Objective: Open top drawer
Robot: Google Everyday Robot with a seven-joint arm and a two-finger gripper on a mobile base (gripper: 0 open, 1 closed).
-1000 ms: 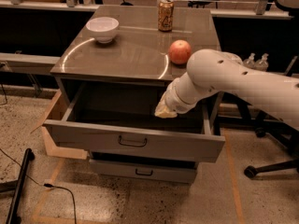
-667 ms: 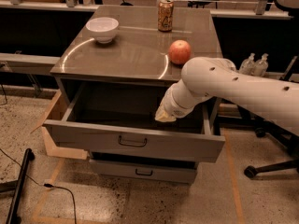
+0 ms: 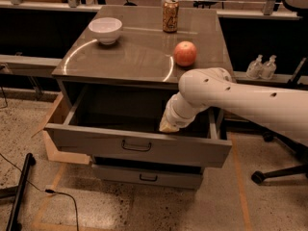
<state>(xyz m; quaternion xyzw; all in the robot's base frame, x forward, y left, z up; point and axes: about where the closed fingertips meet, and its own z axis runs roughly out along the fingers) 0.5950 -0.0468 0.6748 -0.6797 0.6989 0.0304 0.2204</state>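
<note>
The top drawer (image 3: 137, 146) of the grey metal cabinet stands pulled far out, its grey inside showing and a small black bar handle at the centre of its front. My white arm reaches in from the right. My gripper (image 3: 168, 124) is at the arm's tip, just over the drawer's front edge, right of centre, reaching down into the drawer. Its fingers show below the wrist.
On the cabinet top (image 3: 125, 57) stand a white bowl (image 3: 106, 30), a drink can (image 3: 170, 15) and a red apple (image 3: 185, 53). A lower drawer (image 3: 147, 176) is slightly out. A cardboard box (image 3: 57, 121) is at the left, two bottles (image 3: 261, 66) and a chair base (image 3: 279, 170) at the right.
The arm has shifted slightly left and nearer the drawer's front edge. The drawer stays pulled out.
</note>
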